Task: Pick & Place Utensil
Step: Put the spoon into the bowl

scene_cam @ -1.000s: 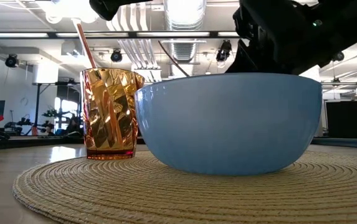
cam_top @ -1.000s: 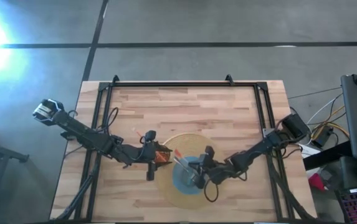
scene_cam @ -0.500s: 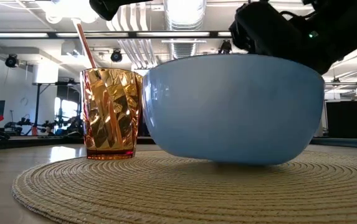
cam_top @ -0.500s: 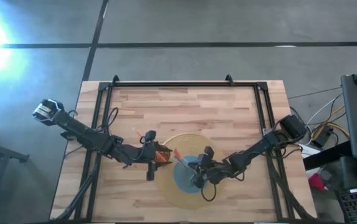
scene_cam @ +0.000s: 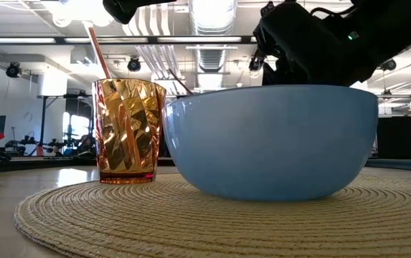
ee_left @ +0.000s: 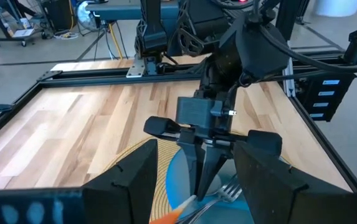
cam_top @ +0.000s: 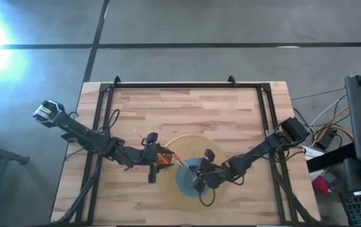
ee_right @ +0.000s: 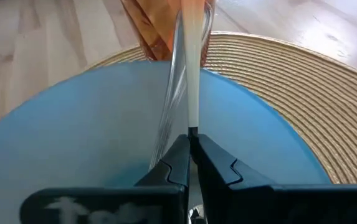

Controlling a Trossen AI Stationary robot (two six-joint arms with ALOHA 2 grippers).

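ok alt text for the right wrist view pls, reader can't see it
The right gripper is shut on a fork, holding it over a blue bowl. The bowl sits on a round woven placemat, with an amber tumbler just beyond it on the light wooden table.

no readable text, labels or numbers apart from some cut-off white lettering on the gripper, lower left

- The bowl (scene_cam: 273,140) was plain pale blue.
- The cup (scene_cam: 128,129) was amber, with a faceted swirl.
- The mat (scene_cam: 119,222) was tan, in woven rings.
- The surface (cam_top: 193,113) was light wood.
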